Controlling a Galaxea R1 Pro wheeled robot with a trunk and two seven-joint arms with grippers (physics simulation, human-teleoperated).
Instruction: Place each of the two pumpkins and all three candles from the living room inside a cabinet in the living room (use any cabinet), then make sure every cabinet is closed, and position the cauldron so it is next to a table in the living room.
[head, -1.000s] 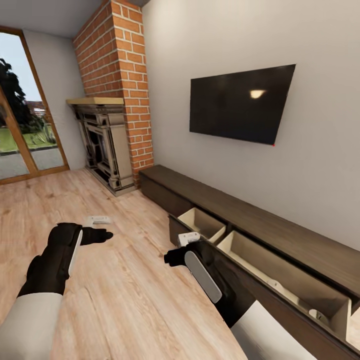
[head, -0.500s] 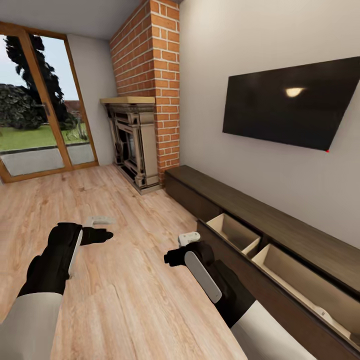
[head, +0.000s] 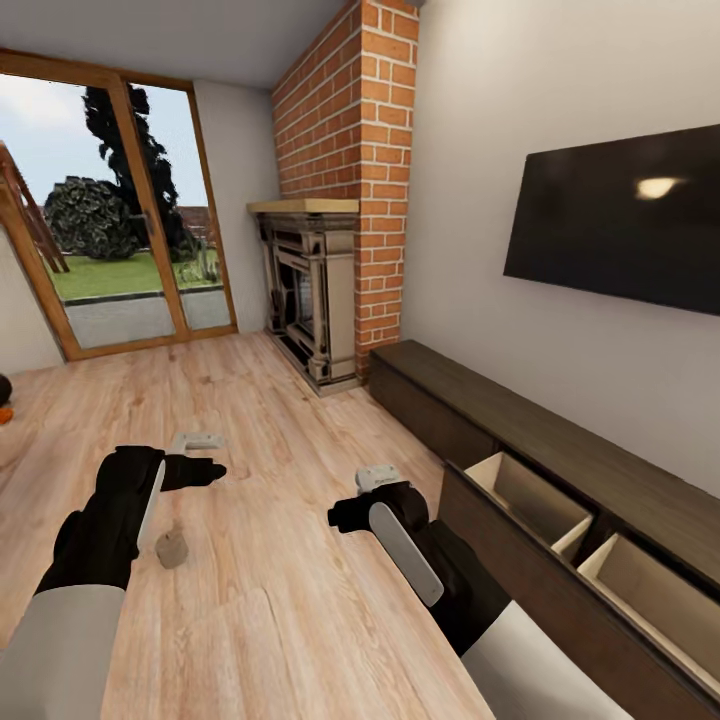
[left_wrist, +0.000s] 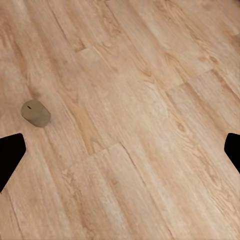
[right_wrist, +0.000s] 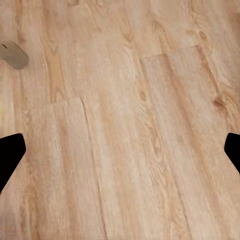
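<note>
Facing along the living room wall, the robot holds both arms out over the plank floor (head: 250, 600) with nothing in either claw: the left gripper (head: 200, 455) and the right gripper (head: 375, 480) each have their fingers spread wide, only dark fingertips showing at the edges of the wrist views. A small grey-beige candle (head: 172, 549) lies on the floor just beside the left forearm, also seen at (left_wrist: 35, 113) and (right_wrist: 14, 55). At the far left edge of the head view sit a sliver of orange pumpkin (head: 5, 413) and something black above it, possibly the cauldron. The cabinet (head: 560, 530) stands open, its pale interior exposed. The risks, as I judge them: the base could roll over the candle or knock it away, and the right elbow could clip the jutting drawer front.
</note>
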